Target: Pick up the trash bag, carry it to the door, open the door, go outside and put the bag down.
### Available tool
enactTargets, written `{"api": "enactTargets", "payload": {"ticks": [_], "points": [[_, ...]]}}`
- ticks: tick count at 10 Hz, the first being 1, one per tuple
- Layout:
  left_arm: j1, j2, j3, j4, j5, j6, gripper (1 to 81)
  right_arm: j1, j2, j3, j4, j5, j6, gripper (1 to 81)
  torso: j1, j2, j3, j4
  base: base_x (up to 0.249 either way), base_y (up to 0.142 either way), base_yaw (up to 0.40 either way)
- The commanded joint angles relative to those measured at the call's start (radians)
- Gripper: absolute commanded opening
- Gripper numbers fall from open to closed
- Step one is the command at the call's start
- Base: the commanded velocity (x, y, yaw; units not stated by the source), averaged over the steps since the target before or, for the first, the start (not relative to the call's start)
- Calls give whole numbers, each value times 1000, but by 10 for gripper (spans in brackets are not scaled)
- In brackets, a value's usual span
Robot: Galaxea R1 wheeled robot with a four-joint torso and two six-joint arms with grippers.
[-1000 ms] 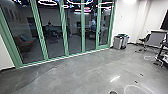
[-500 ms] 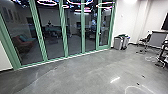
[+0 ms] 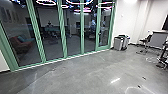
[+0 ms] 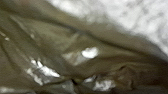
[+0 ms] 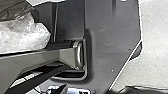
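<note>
Trash bag: glossy olive-brown plastic film (image 4: 57, 50), creased, lies close up in the left wrist view beside a crumpled whitish mass (image 4: 125, 15); the right wrist view also has crinkled translucent plastic (image 5: 25, 36), probably part of the same load, near the robot's own grey bar
Left tool: I cannot tell whether it is open, closed or gripping; the bag's nearness to the left wrist suggests that it rides with that arm
Right tool: its state cannot be told either, nor whether it shares the weight
Change: against the earlier head views the whole scene has shifted a little, the near end of the green-framed glass wall (image 3: 42, 50) sliding outward; that is the camera moving with the robot, not the things
Meaning: the robot appears to be driving over the smooth grey concrete floor (image 3: 75, 72), so the carrying step looks to be in hand
Door: the narrow green-framed glass panel (image 3: 104, 30) at the wall's right end, with a small dark handle (image 3: 99, 33), is probably the one to open; it looks shut and is some way off
Bins: grey boxy bins (image 3: 121, 43) stand just beyond that end, so the approach should leave them room
Risk: thin film could snag or slip while the robot turns
</note>
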Motion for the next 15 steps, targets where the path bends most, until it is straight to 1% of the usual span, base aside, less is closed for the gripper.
{"api": "enactTargets", "payload": {"ticks": [1, 7, 15], "points": [[-52, 1, 1, 6, 73, 5, 10, 47, -1, 0, -2, -63, -3, 811, 0, 0, 0, 0, 150, -70, 0], [-52, -1, 1, 4, 72, 3, 10, 44, -3, -3, -2, -63, -3, 811, 0, 0, 0, 0, 150, -71, 0], [-52, 1, 1, 4, 73, 3, 10, 43, -1, -3, -3, -63, -3, 811, -1, 0, 0, 0, 150, 0, 0]]}}
